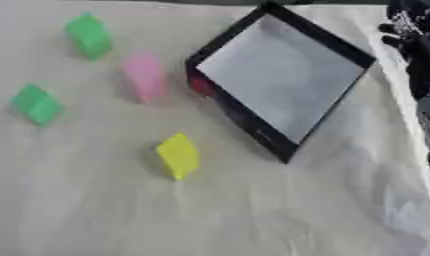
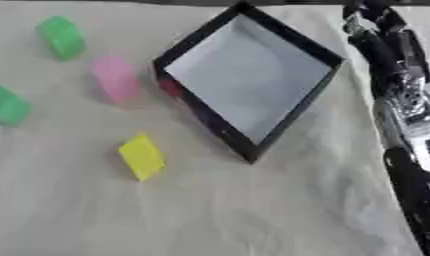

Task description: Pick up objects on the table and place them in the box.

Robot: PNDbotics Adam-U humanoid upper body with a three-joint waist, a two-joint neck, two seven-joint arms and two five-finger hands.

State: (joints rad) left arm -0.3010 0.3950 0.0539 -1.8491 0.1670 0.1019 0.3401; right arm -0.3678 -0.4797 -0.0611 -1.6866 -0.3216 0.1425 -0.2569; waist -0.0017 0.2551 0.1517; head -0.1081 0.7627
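Note:
A black-walled box [image 1: 246, 121] with a pale grey floor stands at the upper middle, turned corner-on; nothing shows inside it. Left of it lie loose blocks on the cloth: a pink one [image 1: 145, 75] closest to the box, a green one [image 1: 89, 35] at the far left back, a second green one [image 1: 36, 104] near the left edge, and a yellow one [image 1: 178, 155] in front. A small red patch [image 1: 201, 84] shows against the box's left wall. My right hand [image 2: 376, 22] is blurred at the upper right, beyond the box's right corner and holding nothing visible. No left hand shows.
My right arm [image 2: 407, 115], black and silver, runs down the right edge beside the box. A wrinkled pale cloth [image 1: 253, 215] covers the table.

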